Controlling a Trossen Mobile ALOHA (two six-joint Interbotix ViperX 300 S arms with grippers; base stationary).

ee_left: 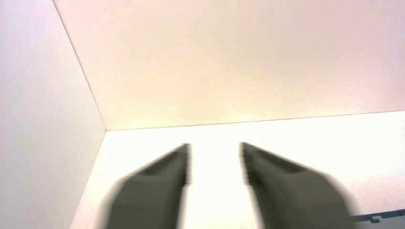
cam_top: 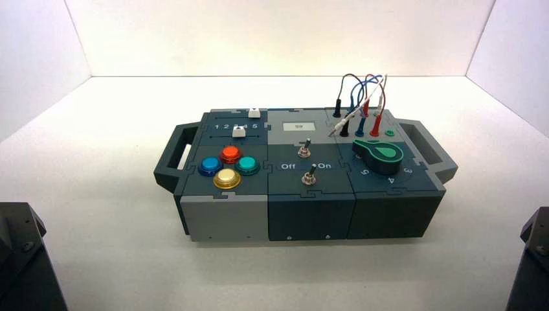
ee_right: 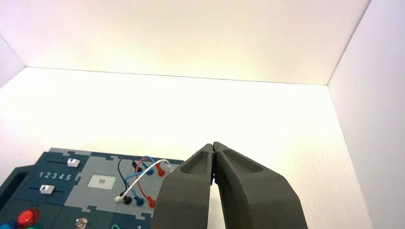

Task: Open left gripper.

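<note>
My left gripper (ee_left: 215, 151) is open, its two dark fingers apart with bare white table between them, and it holds nothing. It points over the table to the left of the box, whose edge (ee_left: 379, 218) just shows in the left wrist view. My right gripper (ee_right: 213, 148) is shut with its tips touching and empty, parked to the right of the box (cam_top: 304, 207). In the high view only the arms' dark bases show, the left arm (cam_top: 22, 256) and the right arm (cam_top: 532, 259).
The box carries blue, orange, teal and yellow buttons (cam_top: 228, 166), two white sliders (cam_top: 240, 132), two toggle switches (cam_top: 309, 175), a green knob (cam_top: 382, 155), and plugged wires (cam_top: 362, 103). White walls enclose the table.
</note>
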